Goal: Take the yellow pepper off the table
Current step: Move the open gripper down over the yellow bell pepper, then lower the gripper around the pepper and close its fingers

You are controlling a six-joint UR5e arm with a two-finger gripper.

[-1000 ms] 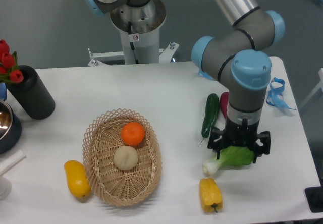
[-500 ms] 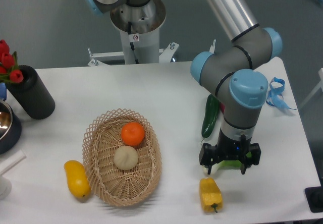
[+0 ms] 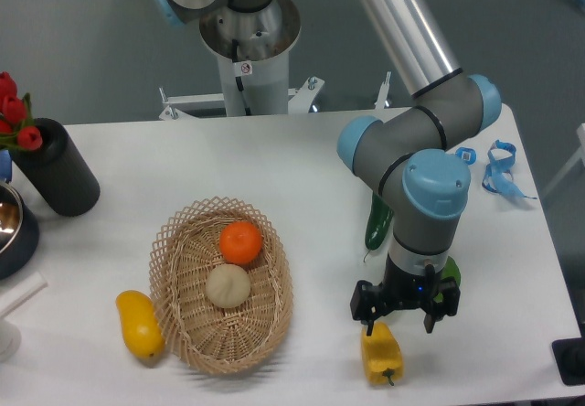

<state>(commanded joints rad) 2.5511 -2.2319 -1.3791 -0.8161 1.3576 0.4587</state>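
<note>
You're in the approach: the gripper (image 3: 400,313), its 2 fingers spread, hangs just above the yellow pepper (image 3: 381,353) lying near the table's (image 3: 302,159) front edge, so next centre over it while lowering and pinch its ridged sides.

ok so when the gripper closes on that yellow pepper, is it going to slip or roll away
The yellow pepper lies on its side on the table, so a nudge could probably rock it, though its lobed ridges should limit rolling. Its matte skin doesn't look slippery. The gripper appears open just above it.
</note>
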